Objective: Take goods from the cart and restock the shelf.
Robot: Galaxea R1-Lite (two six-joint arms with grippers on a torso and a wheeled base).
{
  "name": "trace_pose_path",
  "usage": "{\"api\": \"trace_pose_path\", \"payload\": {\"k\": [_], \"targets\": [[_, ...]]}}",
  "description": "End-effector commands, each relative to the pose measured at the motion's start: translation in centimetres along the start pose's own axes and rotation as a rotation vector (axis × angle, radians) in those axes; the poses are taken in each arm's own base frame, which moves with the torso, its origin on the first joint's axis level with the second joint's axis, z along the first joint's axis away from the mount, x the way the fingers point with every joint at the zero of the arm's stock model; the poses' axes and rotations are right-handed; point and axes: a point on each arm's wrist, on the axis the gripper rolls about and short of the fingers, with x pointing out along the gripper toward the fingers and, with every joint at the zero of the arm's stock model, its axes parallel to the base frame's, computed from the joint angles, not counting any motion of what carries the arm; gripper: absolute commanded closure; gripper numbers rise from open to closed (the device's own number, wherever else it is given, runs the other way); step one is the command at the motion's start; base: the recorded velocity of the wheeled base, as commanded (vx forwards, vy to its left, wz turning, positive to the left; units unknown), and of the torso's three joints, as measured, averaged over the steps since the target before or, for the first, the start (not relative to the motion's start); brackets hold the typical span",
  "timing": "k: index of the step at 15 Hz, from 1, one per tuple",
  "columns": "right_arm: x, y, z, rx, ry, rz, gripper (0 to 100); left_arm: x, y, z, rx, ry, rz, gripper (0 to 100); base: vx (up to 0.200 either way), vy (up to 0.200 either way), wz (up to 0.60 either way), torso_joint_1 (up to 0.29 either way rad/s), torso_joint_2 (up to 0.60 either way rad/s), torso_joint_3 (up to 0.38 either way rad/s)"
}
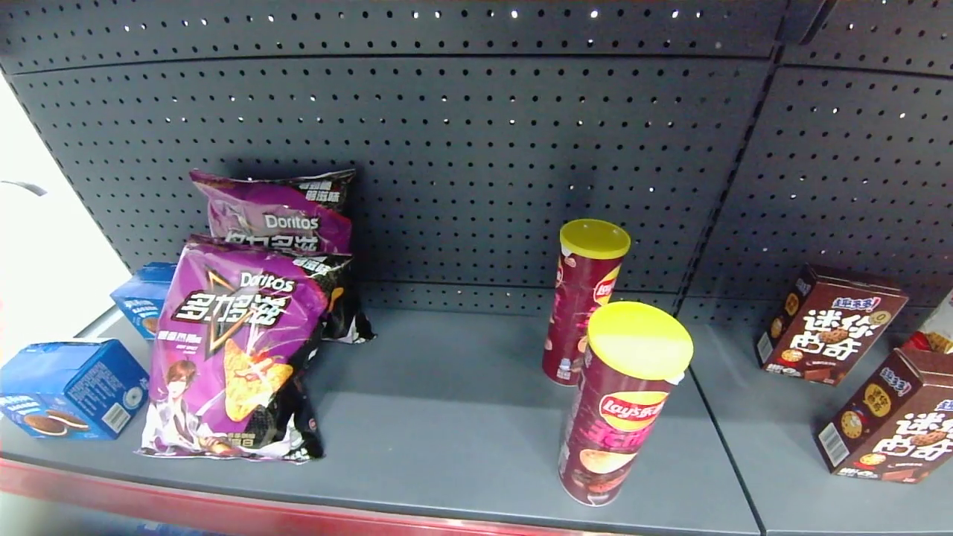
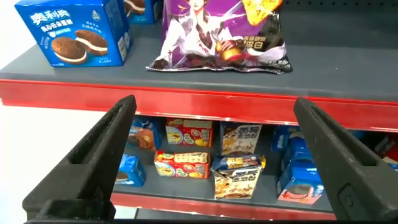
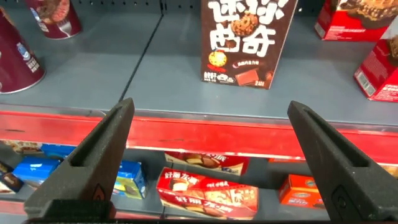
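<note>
In the head view, a grey shelf with a perforated back panel carries the goods. Two purple chip bags stand one behind the other, the front bag printed with a triangular chip and a drawn figure, the rear bag leaning on the panel. Two blue biscuit boxes sit beside them. Two maroon crisp canisters with yellow lids stand upright, and two brown cookie boxes stand tilted further along.

In the left wrist view, the left gripper has its fingers spread wide with nothing between them. The red shelf edge runs straight ahead of it. Just beyond that edge are a blue sandwich-biscuit box and the purple bag. Below the edge, small snack boxes line a lower tier.

In the right wrist view, the right gripper is likewise wide open and empty. A brown cookie box with large white lettering stands dead ahead past the red lip. A maroon canister sits off one fingertip, and red boxes sit off the other.
</note>
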Motion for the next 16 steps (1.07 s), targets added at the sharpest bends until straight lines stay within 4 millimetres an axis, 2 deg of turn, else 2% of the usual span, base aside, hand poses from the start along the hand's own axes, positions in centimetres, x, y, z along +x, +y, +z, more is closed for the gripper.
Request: {"api": "trace_pose_path", "payload": {"k": [1,4,16], "targets": [[0.01,0.00,0.01,-0.001,0.001,0.001,0,-0.01,0.00,0.00,0.000,0.000,0.000,0,0.000,0.000,0.00,0.000,0.00,0.000],[0.01,0.00,0.01,-0.001,0.001,0.001,0,-0.01,0.00,0.00,0.000,0.000,0.000,0,0.000,0.000,-0.60,-0.002,0.00,0.004],[0.01,0.00,0.01,0.000,0.001,0.001,0,-0.01,0.01,0.00,-0.005,-0.001,0.004,0,0.000,0.000,0.00,0.000,0.00,0.000]]}}
